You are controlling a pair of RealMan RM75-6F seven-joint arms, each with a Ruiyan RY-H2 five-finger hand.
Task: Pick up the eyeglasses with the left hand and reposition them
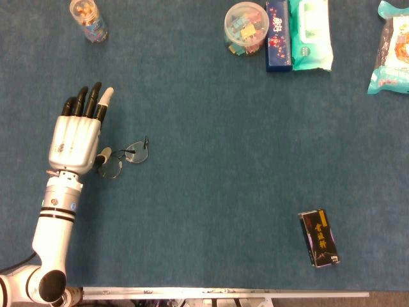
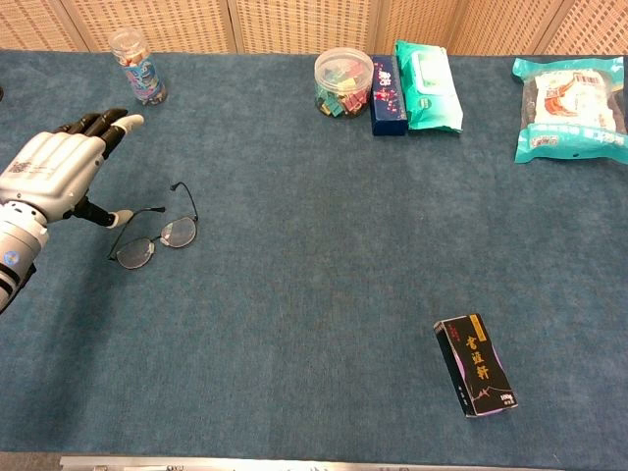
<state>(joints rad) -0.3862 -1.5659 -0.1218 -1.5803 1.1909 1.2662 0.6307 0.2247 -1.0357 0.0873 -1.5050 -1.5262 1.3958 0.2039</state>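
Left hand (image 1: pixel 77 135) is extended flat over the table (image 1: pixel 211 166), palm down, fingers straight and close together pointing away from the robot, thumb angled out to the side toward the eyeglasses (image 1: pixel 123 158). It grasps nothing; the fingers are released. The forearm runs back toward the near-left table edge.

The eyeglasses lie on the blue cloth just beside the hand on its thumb side, the right temple pointing toward the far side and the left one partly folded in. In the chest view the thumb tip (image 2: pixel 122 218) sits at the nearer temple of the eyeglasses (image 2: pixel 155 235); whether it actually touches the frame cannot be confirmed from either view.

Right hand is out of sight in both views.
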